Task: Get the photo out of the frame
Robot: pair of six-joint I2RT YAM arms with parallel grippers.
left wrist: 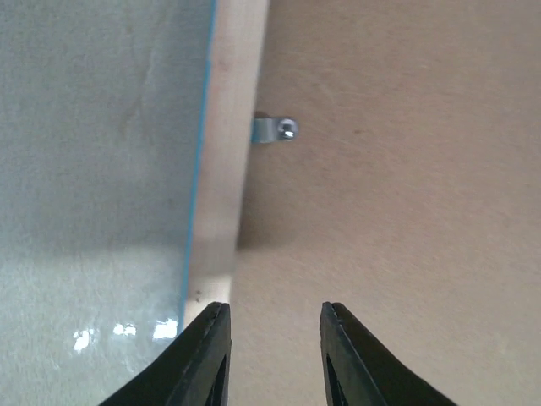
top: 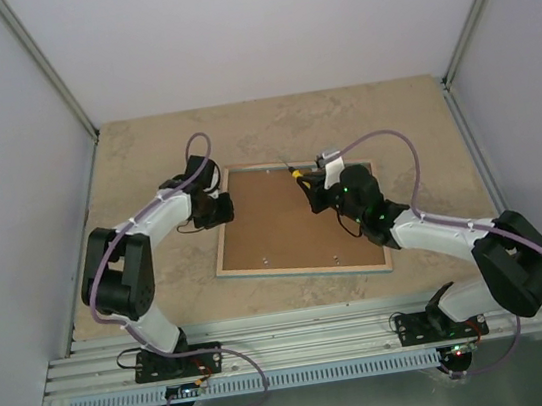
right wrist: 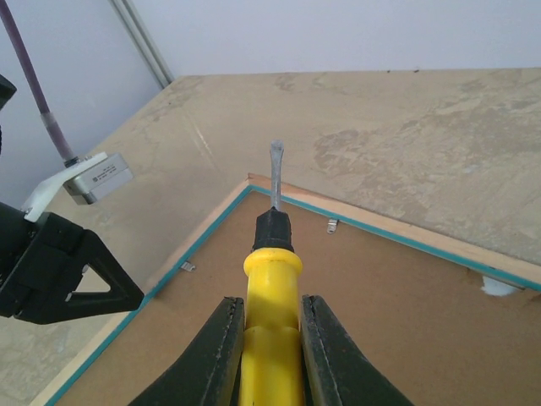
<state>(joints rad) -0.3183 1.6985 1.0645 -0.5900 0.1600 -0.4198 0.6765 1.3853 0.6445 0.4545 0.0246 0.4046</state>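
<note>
Beige tabletop bears the frame back-up. The right gripper clenches a screwdriver; the left gripper hangs parted and empty. The clip ahead of it likely needs turning next.

Tool parted over frame back; clip ahead.

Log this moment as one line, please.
frame face down, brown back up | right gripper shut on yellow screwdriver | left gripper open over frame's left edge near metal clip | photo not visible
</note>
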